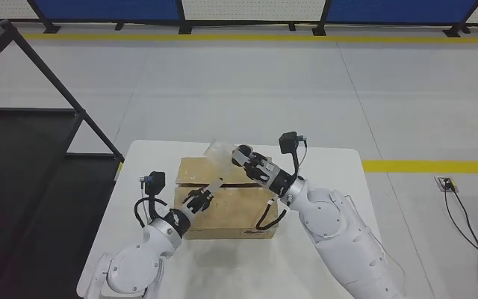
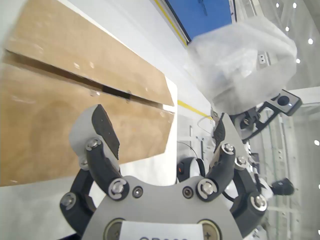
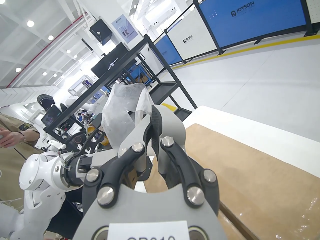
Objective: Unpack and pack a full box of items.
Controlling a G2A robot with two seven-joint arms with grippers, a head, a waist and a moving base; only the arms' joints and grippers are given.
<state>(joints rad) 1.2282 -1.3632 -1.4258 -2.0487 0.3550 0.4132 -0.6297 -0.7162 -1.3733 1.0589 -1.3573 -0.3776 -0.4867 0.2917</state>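
A brown cardboard box (image 1: 228, 205) is seen in the middle of a white rectangular table (image 1: 336, 168), its long sides parallel to the table's near and far edges. Its two top flaps are folded down, with a narrow dark slit showing between them.

A crumpled bag of translucent, cloudy plastic film (image 3: 122, 111) is held in the air above the far edge of the box, toward the table's far edge. It is pinched by the right gripper (image 3: 150, 118), whose fingers are closed tight on a fold of the film, so that the rest of the bag bulges out beyond them. What is inside the bag cannot be made out.

The left gripper (image 2: 160, 118) is spread wide and holds nothing. It is poised just above the top of the box, on the side toward the table's left edge.

The step in hand is judged to be the bringing of the open left gripper to the bag to grasp it. It would be done well if the pinch were held firm, since thin film is likely to slip or stretch. The bag should be held up in place and released only once the left gripper has grasped it.
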